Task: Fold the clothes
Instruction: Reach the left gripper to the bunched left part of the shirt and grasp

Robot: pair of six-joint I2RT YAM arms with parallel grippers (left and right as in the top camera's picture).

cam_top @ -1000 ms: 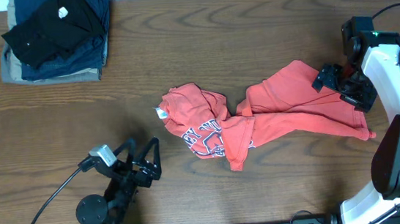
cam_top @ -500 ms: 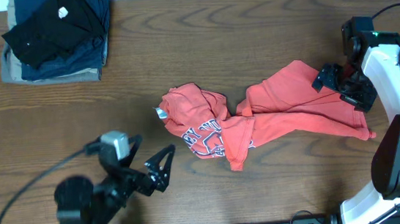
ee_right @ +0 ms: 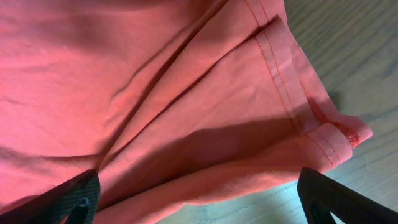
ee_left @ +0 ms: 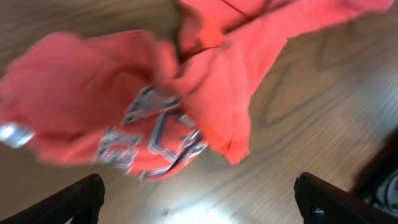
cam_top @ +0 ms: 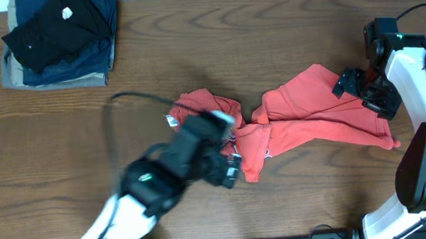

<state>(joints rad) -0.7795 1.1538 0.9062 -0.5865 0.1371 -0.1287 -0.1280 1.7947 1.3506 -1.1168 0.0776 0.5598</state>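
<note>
Bench [cam_top: 284,42], wood grain, carried everything. T-shirt [cam_top: 314,114], orange-red, lay crumpled across the middle of it, not flat: right part loosely spread, left part bunched, a twisted waist joining the two. Judged that no fold could start until the cloth was pulled flat, hence an arm at each end.

Stack of folded garments [cam_top: 60,40], black, navy and light grey-blue, sat well apart from the T-shirt, off its far left corner. Judged set aside there to keep the working space free.

Left arm [cam_top: 156,184] reached in from the near side of the T-shirt's left bunch, blurred in the overhead view. Left claw [ee_left: 198,183] hung above that bunch, jaws wide, nothing between them, the lettering [ee_left: 149,140] just below its camera. Judged placed to take the bunched cloth near the print and draw it out.

Right claw [cam_top: 363,93] stood at the T-shirt's right end, jaws wide, cloth filling its view beneath them but not pinched. Whether the tips touched the cloth: could not tell. Double-stitched hem [ee_right: 283,81] ran across there, its corner curled over. Judged aimed at the hem as a firm edge to hold.

Small white tag [cam_top: 172,121] showed at the T-shirt's far left edge; judged the neck lay there
</note>
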